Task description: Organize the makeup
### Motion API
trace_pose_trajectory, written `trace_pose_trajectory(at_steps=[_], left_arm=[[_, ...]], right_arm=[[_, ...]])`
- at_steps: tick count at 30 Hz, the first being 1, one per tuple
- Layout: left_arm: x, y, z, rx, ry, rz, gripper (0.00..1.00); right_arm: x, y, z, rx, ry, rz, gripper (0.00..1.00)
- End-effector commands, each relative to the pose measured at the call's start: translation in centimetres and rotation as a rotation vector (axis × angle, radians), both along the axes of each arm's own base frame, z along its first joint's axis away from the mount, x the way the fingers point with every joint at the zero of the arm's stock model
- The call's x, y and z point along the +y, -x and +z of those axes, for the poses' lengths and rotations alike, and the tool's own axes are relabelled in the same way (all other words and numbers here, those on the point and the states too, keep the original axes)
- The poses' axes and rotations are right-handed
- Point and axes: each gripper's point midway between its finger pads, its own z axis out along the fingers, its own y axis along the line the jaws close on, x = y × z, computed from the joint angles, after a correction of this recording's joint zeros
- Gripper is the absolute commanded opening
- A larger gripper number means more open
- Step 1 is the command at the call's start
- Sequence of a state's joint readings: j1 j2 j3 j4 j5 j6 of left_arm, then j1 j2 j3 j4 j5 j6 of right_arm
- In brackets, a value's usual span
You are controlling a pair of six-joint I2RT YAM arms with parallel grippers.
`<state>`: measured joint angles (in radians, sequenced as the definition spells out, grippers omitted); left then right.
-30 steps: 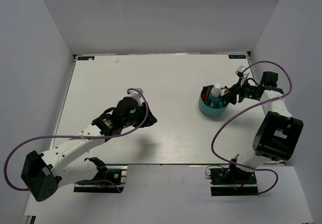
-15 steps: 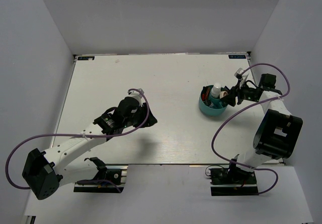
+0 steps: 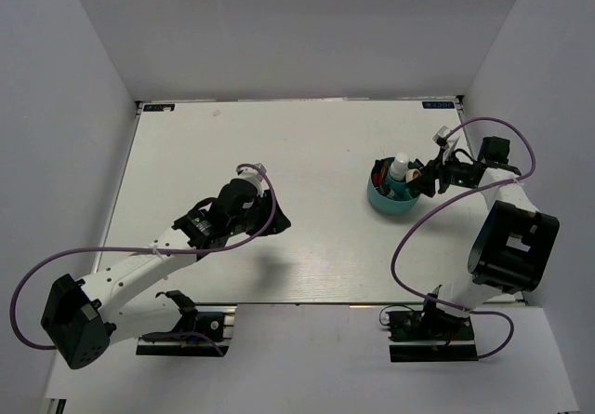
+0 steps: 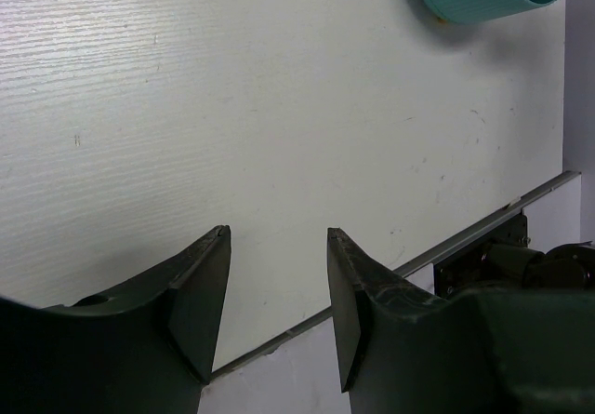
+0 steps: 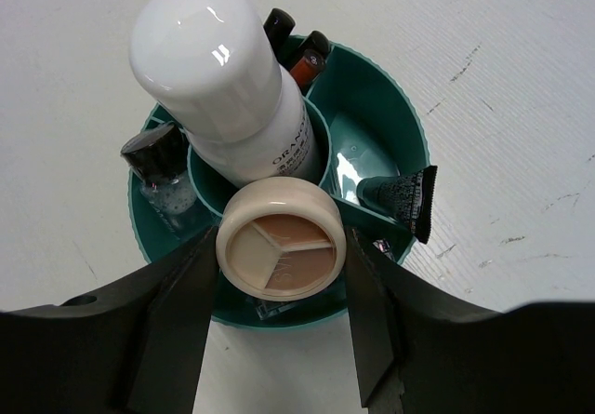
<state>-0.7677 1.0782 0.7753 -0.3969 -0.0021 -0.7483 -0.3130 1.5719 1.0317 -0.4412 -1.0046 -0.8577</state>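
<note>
White-walled booth, white desk point(image 3: 307, 144). Right jaws grip round beige three-pan compact point(image 5: 282, 249) between them, above near pocket of teal round plastic cup point(image 5: 372, 98). Beyond the jaws: white glossy bottle point(image 5: 223, 70). Left jaws half open, empty. Step, likely: stowing compact. Next: lower, release squarely.

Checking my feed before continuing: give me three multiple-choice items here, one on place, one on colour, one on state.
1. Where does the white bottle stand? A) centre compartment of the cup B) lying beside the cup C) the cup's outer ring
2. What colour is the cup? A) red B) teal C) yellow
3. How is the left gripper? A) shut on a pencil B) shut on a tube C) open, empty
1 A: it rises from the middle well. 2 B: its wall is teal. 3 C: only table shows between its fingers.
</note>
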Motion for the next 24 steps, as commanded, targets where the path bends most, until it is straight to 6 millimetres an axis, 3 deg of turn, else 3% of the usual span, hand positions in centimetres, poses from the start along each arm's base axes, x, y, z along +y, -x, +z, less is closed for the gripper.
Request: trace_pose_trajectory(at_steps=[1, 13, 24], left_arm=[[-0.29, -0.32, 1.49, -0.028, 0.016, -0.003, 0.56], [-0.28, -0.27, 1.43, -0.027, 0.016, -0.005, 0.56], [-0.26, -0.28, 1.49, -0.029, 0.019, -0.003, 0.56]], right_arm=[[0.02, -0.29, 0.06, -0.023, -0.003, 0.012, 0.39], [-0.02, -0.06, 0.34, -0.032, 0.008, 0.022, 0.61], [0.05, 0.07, 0.53, -0.033, 0.009, 0.028, 0.72]])
